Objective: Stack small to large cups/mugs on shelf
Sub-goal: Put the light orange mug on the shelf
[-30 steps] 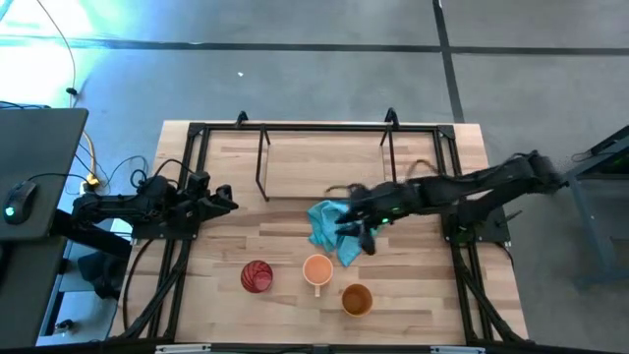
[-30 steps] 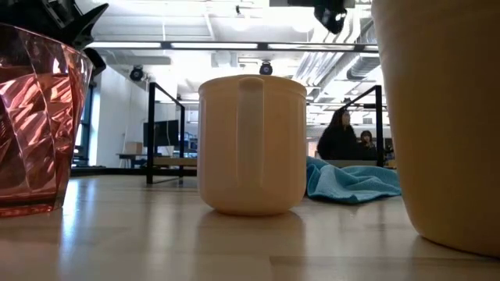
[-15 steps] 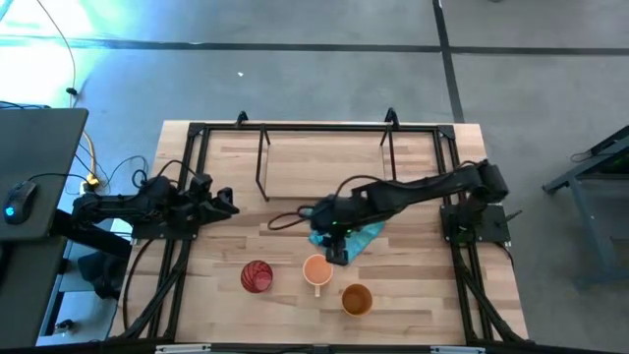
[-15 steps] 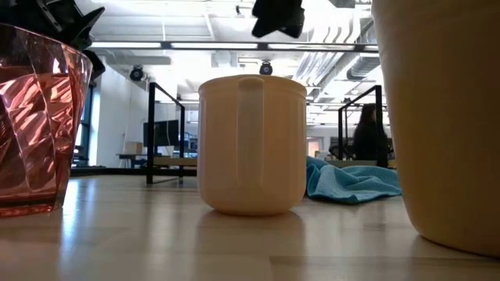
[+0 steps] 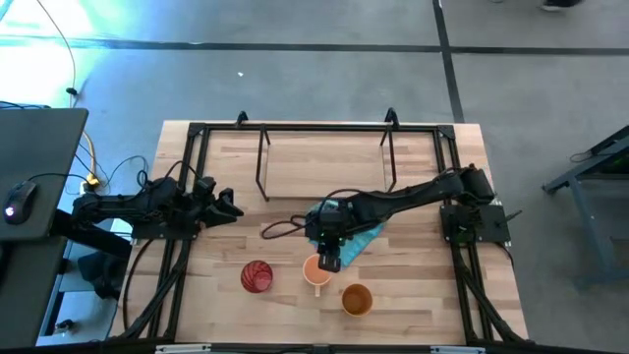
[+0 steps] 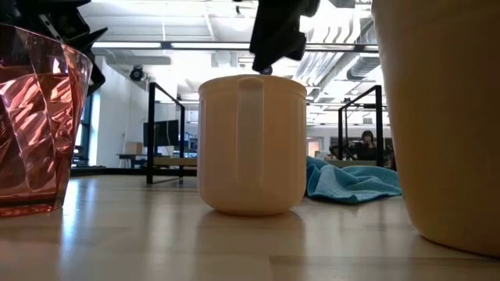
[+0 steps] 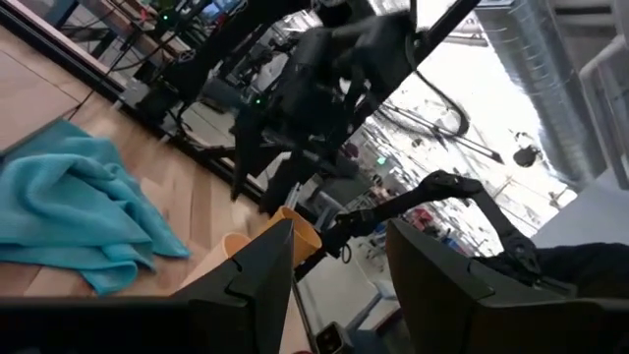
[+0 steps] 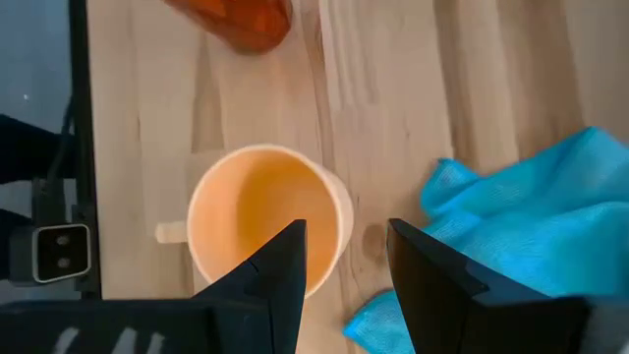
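Table (image 5: 413,295) under me; shelf (image 5: 324,167) at 12 o'clock, bare. Teal cloth (image 5: 362,236) just beside my wrist. Light orange mug (image 8: 265,214) at table centre, upright, handle toward 6. My right gripper (image 8: 344,251) hovers over rim, fingers parted, empty. Mug looks rigid, light, smooth: pinch wall at rim. Left gripper (image 5: 224,206) waits at 9, parted, empty.

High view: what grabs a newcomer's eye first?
The right gripper, fingers open, hovers right over the light orange mug at the table's front middle, one finger over its rim in the right wrist view. A crumpled teal cloth lies just behind the mug, with the red ribbed cup and amber-brown cup flanking it. The left gripper waits open at the left.
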Available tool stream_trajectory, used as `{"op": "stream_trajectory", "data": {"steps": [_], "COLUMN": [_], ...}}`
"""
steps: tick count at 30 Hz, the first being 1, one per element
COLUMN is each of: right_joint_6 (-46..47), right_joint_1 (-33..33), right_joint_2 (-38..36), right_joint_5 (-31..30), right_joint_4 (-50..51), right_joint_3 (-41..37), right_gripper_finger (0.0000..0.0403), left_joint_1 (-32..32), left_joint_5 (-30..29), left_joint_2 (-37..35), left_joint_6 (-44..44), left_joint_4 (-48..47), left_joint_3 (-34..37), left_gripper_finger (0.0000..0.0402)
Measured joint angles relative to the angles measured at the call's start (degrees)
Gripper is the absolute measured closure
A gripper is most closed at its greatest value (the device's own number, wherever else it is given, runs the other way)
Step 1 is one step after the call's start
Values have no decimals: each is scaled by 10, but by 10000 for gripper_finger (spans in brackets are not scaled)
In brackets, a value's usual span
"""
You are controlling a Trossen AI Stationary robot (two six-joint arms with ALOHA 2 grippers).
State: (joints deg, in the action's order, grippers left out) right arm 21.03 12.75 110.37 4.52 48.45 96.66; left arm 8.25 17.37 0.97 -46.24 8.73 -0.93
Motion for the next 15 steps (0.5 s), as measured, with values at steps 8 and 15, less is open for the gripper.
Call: {"op": "stream_trajectory", "data": {"steps": [8,15], "right_joint_6": [37,59], "right_joint_1": [19,20], "right_joint_2": [29,40], "right_joint_5": [-33,-57], "right_joint_4": [-3,-3], "right_joint_3": [0,-1], "right_gripper_finger": [268,268], "left_joint_1": [0,0], "left_joint_5": [6,10], "left_joint_2": [0,0], "left_joint_6": [2,2], "left_joint_4": [0,-6], "left_joint_3": [0,0], "left_gripper_finger": [247,247]}}
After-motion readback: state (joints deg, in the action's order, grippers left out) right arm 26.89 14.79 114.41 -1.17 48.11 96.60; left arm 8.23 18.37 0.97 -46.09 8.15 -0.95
